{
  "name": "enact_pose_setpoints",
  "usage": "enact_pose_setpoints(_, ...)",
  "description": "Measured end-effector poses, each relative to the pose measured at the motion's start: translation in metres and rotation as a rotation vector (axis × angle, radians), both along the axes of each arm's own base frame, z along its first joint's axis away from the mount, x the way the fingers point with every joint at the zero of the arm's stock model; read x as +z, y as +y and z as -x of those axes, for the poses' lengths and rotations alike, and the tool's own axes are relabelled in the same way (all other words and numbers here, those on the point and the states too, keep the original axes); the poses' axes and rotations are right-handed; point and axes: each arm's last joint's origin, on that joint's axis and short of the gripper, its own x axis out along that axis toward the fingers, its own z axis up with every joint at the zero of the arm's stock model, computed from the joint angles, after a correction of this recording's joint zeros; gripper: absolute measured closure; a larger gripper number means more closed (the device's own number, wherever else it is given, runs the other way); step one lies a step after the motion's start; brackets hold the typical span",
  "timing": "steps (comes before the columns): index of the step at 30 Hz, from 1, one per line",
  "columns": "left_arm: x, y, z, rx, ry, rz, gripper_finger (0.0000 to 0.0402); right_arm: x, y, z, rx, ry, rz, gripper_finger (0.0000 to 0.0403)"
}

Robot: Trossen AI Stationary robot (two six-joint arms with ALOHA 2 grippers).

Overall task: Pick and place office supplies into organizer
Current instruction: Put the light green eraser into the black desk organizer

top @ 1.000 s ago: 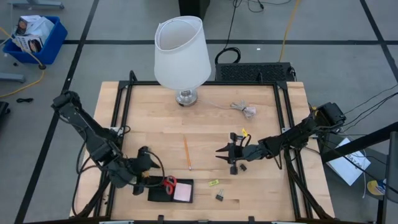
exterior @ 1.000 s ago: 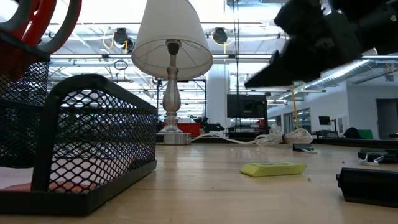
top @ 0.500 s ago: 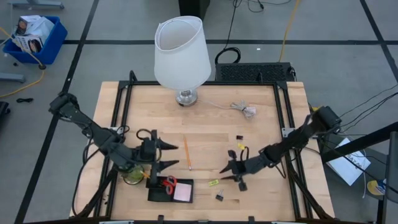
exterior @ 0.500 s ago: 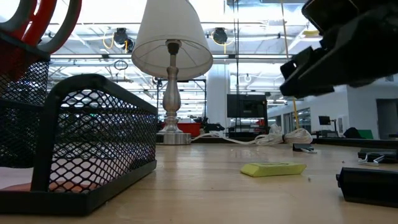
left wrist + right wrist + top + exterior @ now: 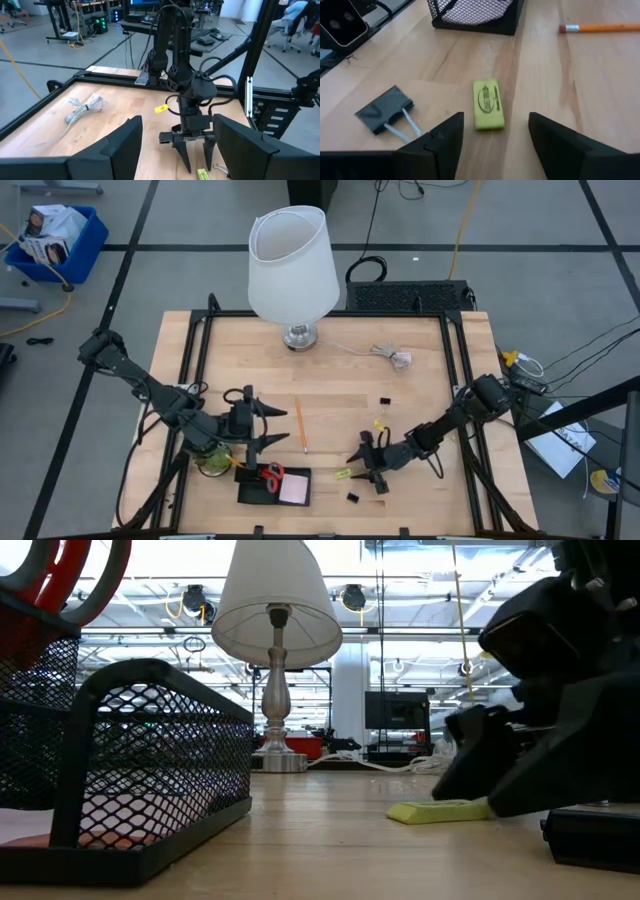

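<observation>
Right tool (image 5: 352, 467): fingers apart, empty, low over the desk (image 5: 340, 380), straddling a yellow eraser (image 5: 488, 104) without touching. Left tool (image 5: 268, 427): open, empty, high above the desk near the organizer (image 5: 273, 486) holding scissors (image 5: 272, 475) and pink notes (image 5: 294, 489).

Pale wood table (image 5: 330, 380), matt grain; black wire-mesh organizer (image 5: 120, 770); matt yellow eraser (image 5: 488, 104).

scissors (image 5: 272, 474) in organizer (image 5: 258, 491), eraser (image 5: 343, 474) right of it

One lamp (image 5: 291, 265), one pencil (image 5: 300, 425), two binder clips (image 5: 353, 497), one eraser (image 5: 488, 104), one organizer (image 5: 272, 487).
</observation>
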Motion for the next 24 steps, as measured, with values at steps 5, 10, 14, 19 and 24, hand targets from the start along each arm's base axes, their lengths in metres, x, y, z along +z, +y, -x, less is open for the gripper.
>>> enact_pose_setpoints(5,0.000,0.000,0.000,0.000,0.001,0.002,0.0153,-0.005,0.007,-0.012,0.017,-0.019,0.031,0.0189)
enact_pose_setpoints(10,0.000,-0.001,0.001,-0.002,0.000,0.017,0.0153,-0.008,0.006,-0.011,0.001,0.001,0.007,0.0202)
enact_pose_setpoints(14,0.000,-0.001,0.001,-0.004,-0.002,0.016,0.0153,-0.012,0.004,-0.006,-0.022,0.033,-0.024,0.0217)
enact_pose_setpoints(19,0.000,-0.001,0.001,-0.003,-0.001,0.015,0.0153,-0.017,0.000,0.001,-0.019,0.062,-0.001,0.0248)
enact_pose_setpoints(24,0.000,-0.001,0.001,-0.003,0.001,0.013,0.0153,-0.021,0.002,0.007,0.032,0.076,0.117,0.0294)
